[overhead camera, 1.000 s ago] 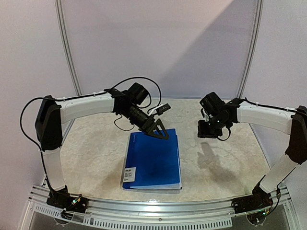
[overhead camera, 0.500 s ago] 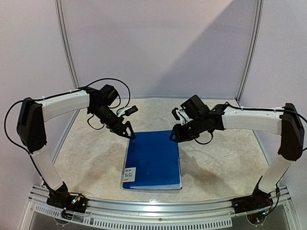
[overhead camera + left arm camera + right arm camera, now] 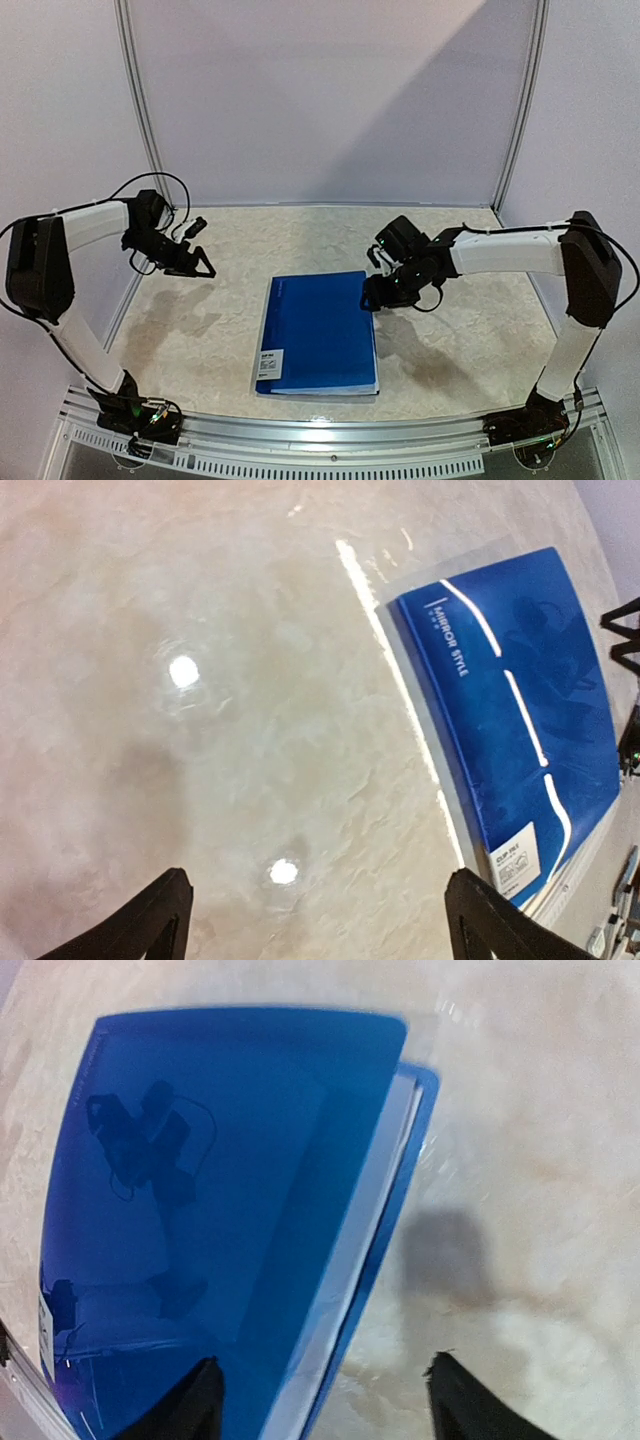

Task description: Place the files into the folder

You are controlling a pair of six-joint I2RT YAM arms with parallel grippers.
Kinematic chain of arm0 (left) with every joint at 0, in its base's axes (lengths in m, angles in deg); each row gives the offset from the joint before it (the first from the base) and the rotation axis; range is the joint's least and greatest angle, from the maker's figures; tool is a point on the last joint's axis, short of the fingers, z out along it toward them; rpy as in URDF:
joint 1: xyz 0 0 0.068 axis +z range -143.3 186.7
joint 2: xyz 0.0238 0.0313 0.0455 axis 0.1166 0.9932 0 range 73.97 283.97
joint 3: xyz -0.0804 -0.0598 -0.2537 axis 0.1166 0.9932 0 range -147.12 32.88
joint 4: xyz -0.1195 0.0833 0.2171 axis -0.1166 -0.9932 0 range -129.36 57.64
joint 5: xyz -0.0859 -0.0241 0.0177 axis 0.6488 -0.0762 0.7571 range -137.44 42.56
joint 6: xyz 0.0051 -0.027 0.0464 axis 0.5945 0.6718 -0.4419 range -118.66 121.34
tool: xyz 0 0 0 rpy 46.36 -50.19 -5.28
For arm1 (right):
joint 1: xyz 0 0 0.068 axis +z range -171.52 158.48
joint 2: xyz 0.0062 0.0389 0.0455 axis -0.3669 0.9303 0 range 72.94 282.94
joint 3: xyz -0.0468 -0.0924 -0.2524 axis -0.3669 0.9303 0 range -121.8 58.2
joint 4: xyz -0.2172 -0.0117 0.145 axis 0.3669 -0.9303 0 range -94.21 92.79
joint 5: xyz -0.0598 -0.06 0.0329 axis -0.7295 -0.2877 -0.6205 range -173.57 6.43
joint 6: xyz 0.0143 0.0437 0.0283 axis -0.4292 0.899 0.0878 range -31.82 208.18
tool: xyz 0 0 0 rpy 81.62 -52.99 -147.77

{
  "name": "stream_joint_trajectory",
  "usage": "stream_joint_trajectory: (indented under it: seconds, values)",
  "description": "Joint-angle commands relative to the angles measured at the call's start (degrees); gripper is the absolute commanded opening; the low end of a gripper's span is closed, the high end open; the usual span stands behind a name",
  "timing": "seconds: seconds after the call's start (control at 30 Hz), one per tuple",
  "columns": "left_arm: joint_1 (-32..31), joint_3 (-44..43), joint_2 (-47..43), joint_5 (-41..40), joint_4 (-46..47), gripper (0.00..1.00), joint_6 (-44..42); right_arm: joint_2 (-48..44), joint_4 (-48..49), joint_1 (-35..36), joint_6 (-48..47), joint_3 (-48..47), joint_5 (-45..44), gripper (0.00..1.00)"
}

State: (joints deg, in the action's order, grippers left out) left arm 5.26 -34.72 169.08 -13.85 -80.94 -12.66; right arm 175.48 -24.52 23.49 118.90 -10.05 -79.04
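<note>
Folder [image 3: 320, 335] lies shut over files [image 3: 352, 1250], hence both spread: right tool [image 3: 372, 300] at its far-right corner, left tool [image 3: 206, 270] well clear.

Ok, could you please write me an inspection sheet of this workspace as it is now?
Surface: beige marbled table top, glossy, with light reflections.
Job's things: blue folder closed, lying flat at the centre; white sheets show inside its open edge.
Clutter: nothing seen.
Grippers: left gripper open, empty, over table left of folder; right gripper open, empty, at folder's far right corner.
Cables: black cable loops at left wrist.
Surroundings: plain pale walls; metal rail at near edge.
</note>
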Motion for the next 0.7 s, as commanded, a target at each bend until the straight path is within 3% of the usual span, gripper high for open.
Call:
stream_joint_trajectory:
  seconds: [0.0,0.03,0.07,0.2,0.27,0.37,0.47,0.67]
  values:
    - [5.44,6.04,-6.86,-8.68,12.29,0.91,2.64,-11.20,-1.92,-8.09,-0.28,2.56,-7.93,0.86]
    - [7.03,7.78,-8.15,-11.73,16.06,0.92,3.65,-13.15,-0.97,-11.18,-0.29,4.42,-8.26,0.96]
    - [8.37,9.60,-9.37,-14.57,19.57,0.92,4.28,-15.76,0.35,-14.58,-0.50,6.81,-8.43,0.99]
    - [11.08,18.58,-15.35,-22.99,34.84,0.95,7.85,-25.05,3.21,-29.73,-0.56,14.06,-10.06,0.99]
    - [11.12,24.33,-19.46,-25.70,42.70,0.97,9.01,-29.82,5.28,-33.99,-2.18,17.57,-14.25,0.99]
    - [11.05,35.18,-26.05,-28.63,58.42,1.00,10.81,-36.59,7.77,-37.09,-5.16,21.55,-20.63,0.99]
    - [11.01,40.84,-30.25,-28.51,66.63,1.00,12.09,-41.37,9.70,-37.80,-6.18,24.68,-28.85,0.99]
    - [10.53,44.61,-30.25,-27.08,71.73,1.00,13.70,-45.21,16.90,-37.81,-8.39,31.91,-30.29,0.99]
